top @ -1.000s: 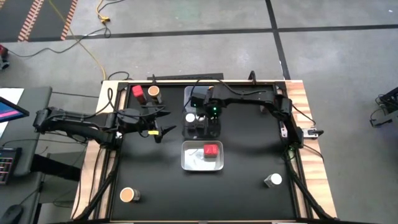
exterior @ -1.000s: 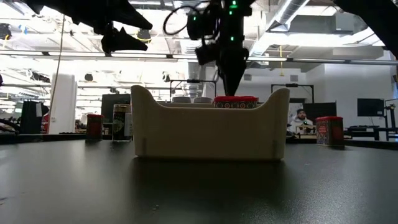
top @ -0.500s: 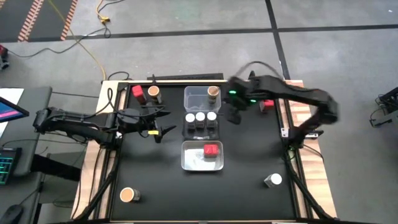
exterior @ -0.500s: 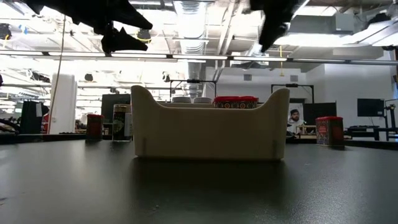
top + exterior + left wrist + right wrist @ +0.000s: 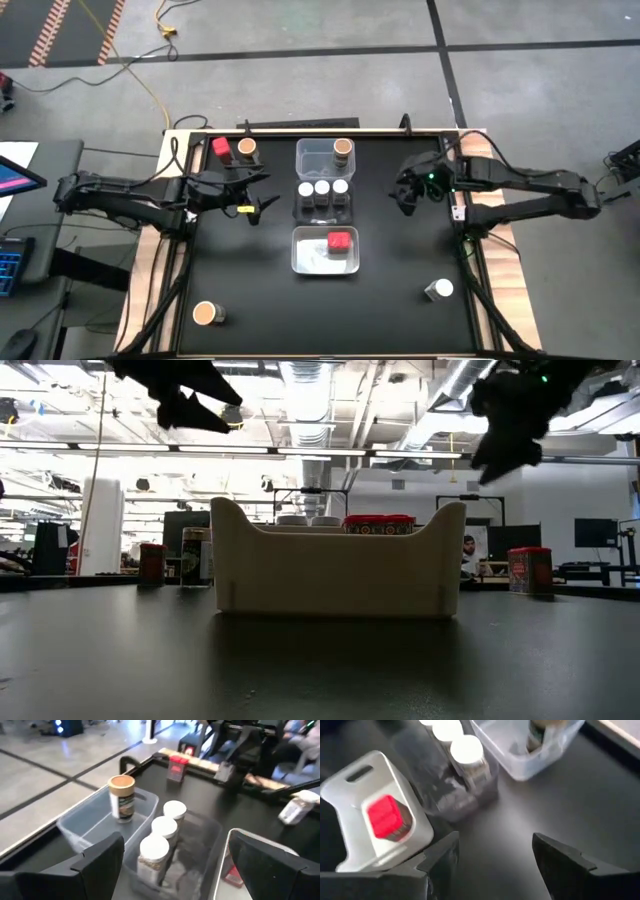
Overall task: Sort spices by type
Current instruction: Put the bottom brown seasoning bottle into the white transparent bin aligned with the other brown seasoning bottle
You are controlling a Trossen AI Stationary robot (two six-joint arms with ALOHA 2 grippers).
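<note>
Jar [image 5: 431, 168] perhaps behind right arm.

we count three clear bins [image 5: 300, 250] in a column. three white-topped jars [image 5: 322, 187] share the middle bin and a fourth [image 5: 440, 290] stands loose. there are three tan-topped jars [image 5: 342, 148] and three red-topped jars [image 5: 339, 242] visible, plus two grippers [image 5: 252, 196].
</note>
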